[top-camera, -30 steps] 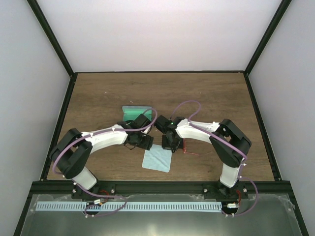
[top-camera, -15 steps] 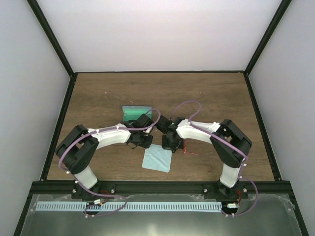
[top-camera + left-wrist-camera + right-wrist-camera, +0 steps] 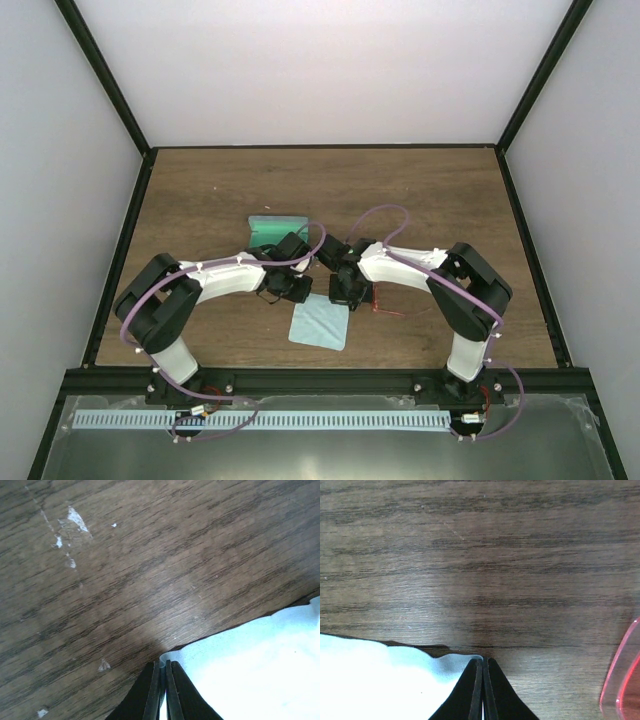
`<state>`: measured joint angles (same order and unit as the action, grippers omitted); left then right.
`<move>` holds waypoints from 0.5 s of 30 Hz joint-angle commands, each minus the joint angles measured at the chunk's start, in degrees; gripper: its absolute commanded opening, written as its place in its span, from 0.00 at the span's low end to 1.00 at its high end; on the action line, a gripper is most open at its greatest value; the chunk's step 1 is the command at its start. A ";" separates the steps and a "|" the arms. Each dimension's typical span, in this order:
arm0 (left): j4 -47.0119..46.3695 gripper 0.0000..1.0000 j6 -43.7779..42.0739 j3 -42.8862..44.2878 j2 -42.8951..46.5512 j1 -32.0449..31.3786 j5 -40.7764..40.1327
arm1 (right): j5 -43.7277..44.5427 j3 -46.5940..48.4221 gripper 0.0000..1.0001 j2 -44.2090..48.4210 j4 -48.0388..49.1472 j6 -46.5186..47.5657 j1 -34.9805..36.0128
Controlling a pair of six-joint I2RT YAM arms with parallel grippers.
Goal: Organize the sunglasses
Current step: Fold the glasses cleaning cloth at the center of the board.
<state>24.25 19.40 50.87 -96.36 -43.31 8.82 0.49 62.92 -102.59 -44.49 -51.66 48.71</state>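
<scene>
The red sunglasses lie on the table just right of my right gripper; in the right wrist view a translucent red rim of the sunglasses shows at the right edge. A light blue cloth lies flat in front of both grippers. My left gripper is shut on the cloth's far left corner, a thin fold pinched between the jaws. My right gripper is shut at the far right corner of the cloth, its edge caught at the tips. In the top view the left gripper is mostly hidden by its wrist.
A teal oblong case stands behind the left wrist. Black frame rails border the wooden table on the left, right and near side, with white walls beyond.
My left gripper has closed from open onto the cloth's corner after sliding slightly right. The right gripper has stayed shut and in place.
</scene>
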 commanded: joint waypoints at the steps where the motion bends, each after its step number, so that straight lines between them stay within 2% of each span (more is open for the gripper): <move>1: 2.42 0.04 -0.17 -2.14 -1.24 -0.05 2.65 | -0.10 -1.50 0.01 -0.89 0.00 -0.50 -0.33; 15: 5.21 0.04 -1.11 3.24 -1.13 0.35 0.61 | 2.16 4.49 0.01 -0.17 -2.83 2.43 -3.18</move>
<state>27.79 19.22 52.31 -96.55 -43.27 9.82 0.93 64.55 -102.56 -45.95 -50.72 46.78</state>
